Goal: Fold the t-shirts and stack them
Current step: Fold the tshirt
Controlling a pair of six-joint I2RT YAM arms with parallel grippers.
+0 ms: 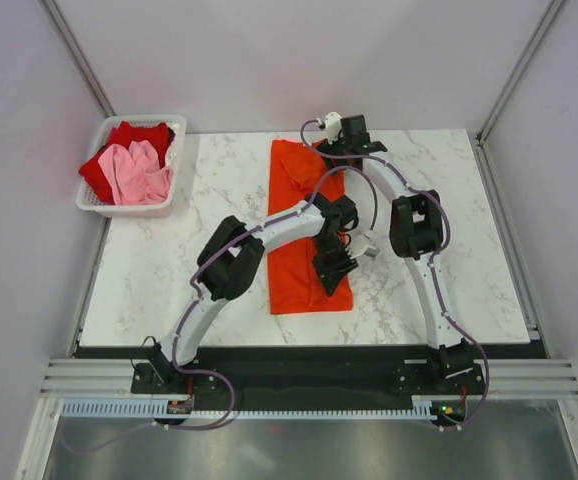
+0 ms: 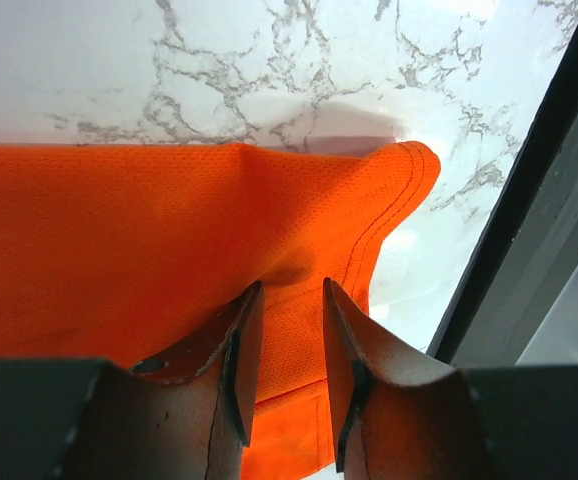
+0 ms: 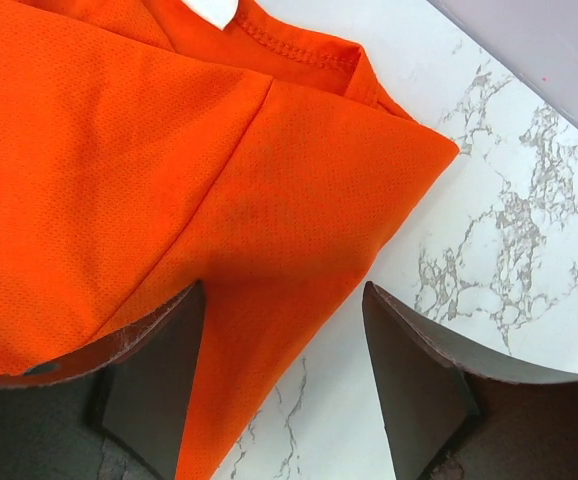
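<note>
The bright orange-red t-shirt (image 1: 304, 230) lies on the marble table as a long narrow strip. My left gripper (image 1: 334, 268) is at the strip's near right part. In the left wrist view its jaws (image 2: 289, 285) stand a little apart, tips down on the orange-red t-shirt (image 2: 119, 230) beside a curled hem corner (image 2: 409, 165). My right gripper (image 1: 329, 145) is at the strip's far end. It is open (image 3: 284, 290), one finger over the shirt's (image 3: 169, 150) folded shoulder edge and the other over bare marble. A deeper red t-shirt (image 1: 134, 135) and a pale pink one (image 1: 134, 172) lie bunched in the basket.
The white slatted basket (image 1: 129, 210) stands at the table's far left corner. The table's dark near edge (image 2: 529, 250) runs close to the left gripper. Pale walls enclose the table on three sides. A white label (image 3: 214, 10) shows at the shirt's collar.
</note>
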